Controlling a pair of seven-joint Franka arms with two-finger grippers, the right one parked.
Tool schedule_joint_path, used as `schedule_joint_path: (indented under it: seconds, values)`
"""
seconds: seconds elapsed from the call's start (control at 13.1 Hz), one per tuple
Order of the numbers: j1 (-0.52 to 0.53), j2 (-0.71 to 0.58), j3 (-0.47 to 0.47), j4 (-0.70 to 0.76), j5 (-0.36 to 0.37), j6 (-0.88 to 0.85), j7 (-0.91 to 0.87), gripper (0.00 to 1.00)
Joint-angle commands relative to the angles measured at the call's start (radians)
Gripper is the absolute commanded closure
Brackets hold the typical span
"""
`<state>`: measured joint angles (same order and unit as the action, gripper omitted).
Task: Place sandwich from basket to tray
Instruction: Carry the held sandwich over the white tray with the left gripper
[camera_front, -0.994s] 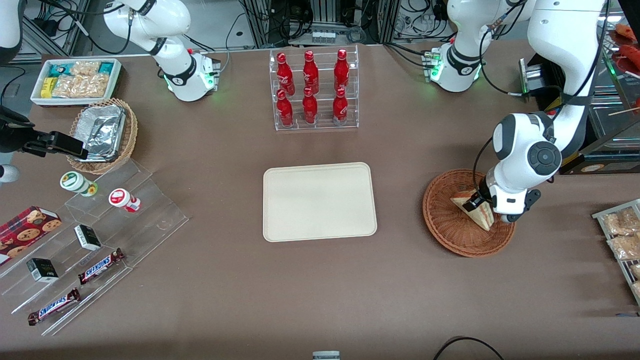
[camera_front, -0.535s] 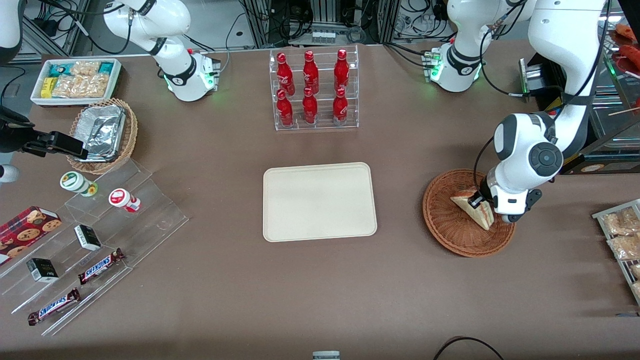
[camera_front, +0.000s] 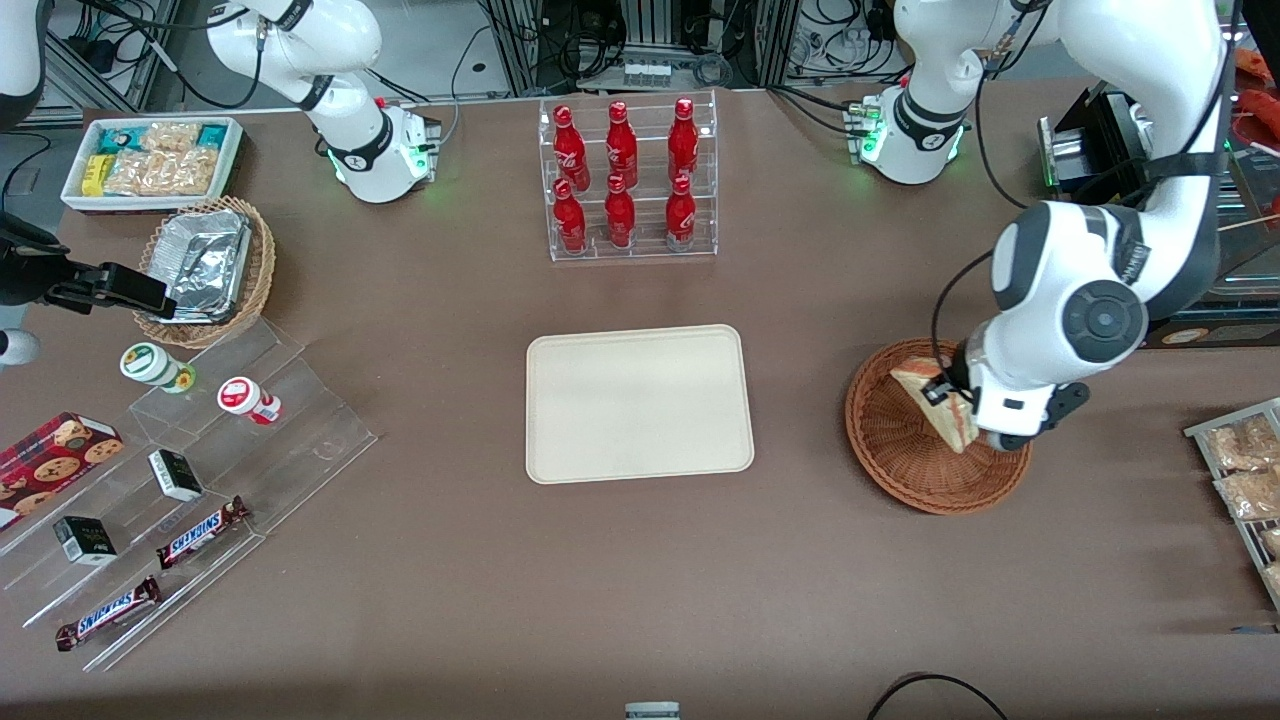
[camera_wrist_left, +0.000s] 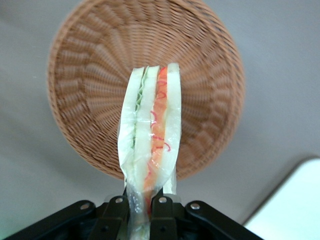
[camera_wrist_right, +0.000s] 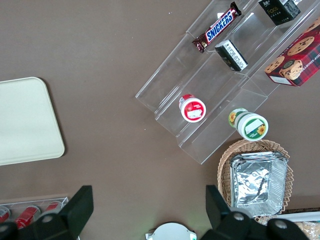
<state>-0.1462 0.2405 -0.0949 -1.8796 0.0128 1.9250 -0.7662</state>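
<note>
Clear-wrapped triangular white-bread sandwich (camera_wrist_left: 150, 145), red, orange and green filling showing at its cut face, pinched at one end between the closed fingers of the black two-finger tool (camera_front: 950, 400) and hanging just above the round reddish-brown wicker basket (camera_front: 890, 450), presumably lifted clear of the rim for carrying. Flat cream-beige rectangular plastic tray (camera_front: 638, 403) bare on the brown tabletop (camera_front: 640, 580), well apart toward the parked arm's end. Readable writing only on the Snickers bars (camera_front: 201, 531) on the clear acrylic steps (camera_front: 300, 440); none legible on the sandwich wrap.

Robot lab staged as snack shop: table (camera_front: 450, 600), bottle rack (camera_front: 628, 180), candy-bar steps (camera_front: 190, 480), cable racks (camera_front: 650, 40).
</note>
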Motion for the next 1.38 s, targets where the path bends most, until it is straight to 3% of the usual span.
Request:
schedule_joint_path:
  seconds: [0.0, 0.69, 1.3]
  values:
    - [-0.088, 0.008, 0.004, 0.031, -0.004, -0.02, 0.01, 1.0]
    - [-0.357, 0.154, 0.004, 0.203, -0.027, -0.009, -0.007, 1.0]
    - [-0.536, 0.39, 0.004, 0.45, -0.027, 0.032, -0.096, 1.0]
